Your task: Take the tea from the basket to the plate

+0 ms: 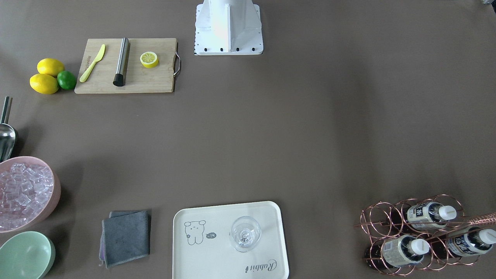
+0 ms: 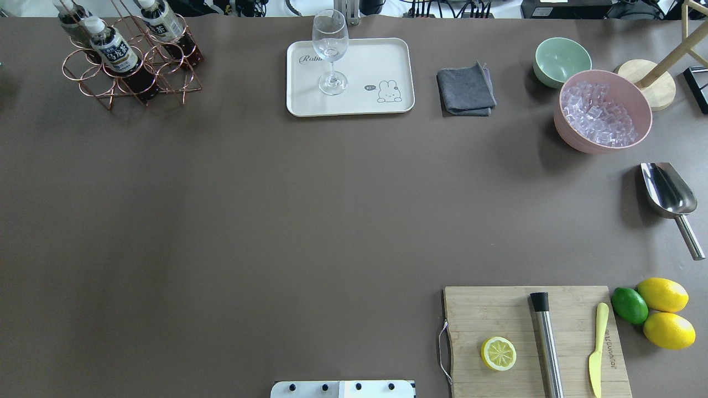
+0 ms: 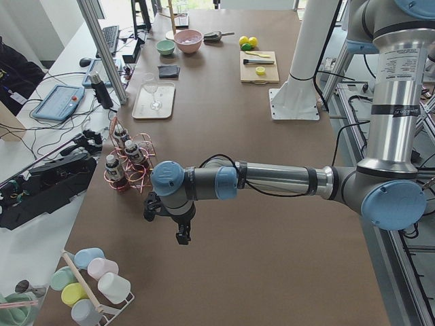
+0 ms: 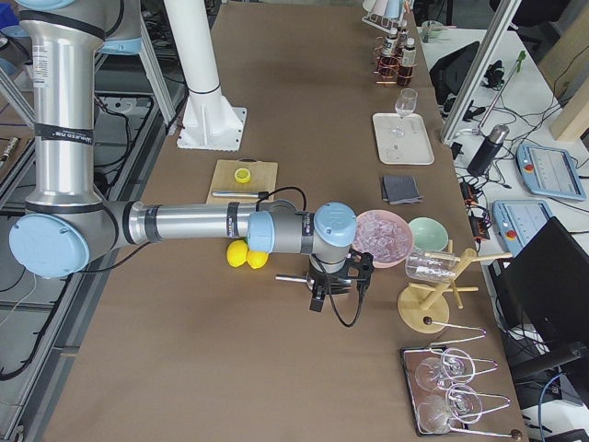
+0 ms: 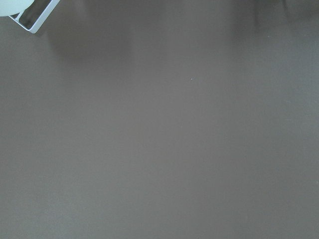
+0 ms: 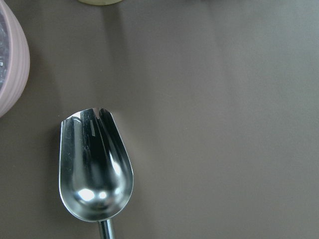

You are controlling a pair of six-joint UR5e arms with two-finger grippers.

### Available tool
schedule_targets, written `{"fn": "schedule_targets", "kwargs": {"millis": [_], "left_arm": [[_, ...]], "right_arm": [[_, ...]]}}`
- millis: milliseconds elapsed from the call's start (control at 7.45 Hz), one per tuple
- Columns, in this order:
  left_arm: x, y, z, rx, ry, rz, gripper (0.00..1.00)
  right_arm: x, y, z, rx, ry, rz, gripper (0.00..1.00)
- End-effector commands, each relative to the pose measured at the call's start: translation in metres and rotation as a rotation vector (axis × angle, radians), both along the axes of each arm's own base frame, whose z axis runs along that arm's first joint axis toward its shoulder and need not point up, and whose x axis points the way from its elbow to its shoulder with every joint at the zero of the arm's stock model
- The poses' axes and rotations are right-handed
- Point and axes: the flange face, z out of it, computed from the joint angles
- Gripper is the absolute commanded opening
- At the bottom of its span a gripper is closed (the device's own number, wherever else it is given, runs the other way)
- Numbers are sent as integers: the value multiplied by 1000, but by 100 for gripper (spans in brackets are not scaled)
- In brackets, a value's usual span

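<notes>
**Containers and contents.** Three bottles of tea [image 1: 428,214] stood upright in the basket [image 1: 371,221], each in its own ring cell. The basket's twisted wire handle ran across above them. The plate [image 1: 224,265], on the same table edge as the basket and well apart from it, carried one upright clear glass [image 1: 245,233]. Beyond the plate from the basket, a pink bowl [image 1: 55,182] held ice cubes [image 1: 21,186], with a mint-green bowl [image 1: 25,255] just beside it.

**Appearance of the tea.** Each bottle was small and filled with dark liquid. Each had a white screw cap and a cream label with dark print.

**Position relative to the jaws.**
- The left gripper [image 3: 182,238] hung over bare table near the basket and apart from it, on the side away from the plate. No bottle was between its jaws. How far they were open cannot be told from the side view.
- The right gripper [image 4: 319,296] hung at the table end opposite the basket, over a metal scoop [image 6: 94,164] lying beside the pink bowl. Its jaw opening cannot be told either.
</notes>
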Motion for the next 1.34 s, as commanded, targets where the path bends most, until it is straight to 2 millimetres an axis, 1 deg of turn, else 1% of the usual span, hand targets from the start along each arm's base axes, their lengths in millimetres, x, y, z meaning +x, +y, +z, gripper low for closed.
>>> {"fn": "schedule_targets", "kwargs": {"millis": [0, 269, 403, 537, 671, 806, 940, 1074, 1208], "left_arm": [[0, -1, -2, 7, 9, 2, 98], [0, -5, -10, 38, 4, 3, 98], [0, -8, -16, 86, 5, 4, 98], [0, -14, -26, 183, 3, 34, 98], [0, -38, -46, 311, -5, 120, 98], [13, -85, -79, 414, -5, 192, 98], [28, -126, -127, 505, -11, 235, 98], [50, -150, -170, 616, -13, 309, 98], [43, -158, -185, 735, -84, 393, 98]], "right_arm": [[0, 0, 0, -1, 0, 0, 99], [0, 0, 0, -1, 0, 0, 99], [0, 0, -1, 2, 0, 0, 99], [0, 0, 0, 1, 0, 0, 99], [0, 0, -1, 2, 0, 0, 99], [0, 0, -1, 1, 0, 1, 99], [0, 0, 0, 1, 0, 0, 99], [0, 0, 0, 1, 0, 0, 99], [0, 0, -2, 3, 0, 1, 99]]}}
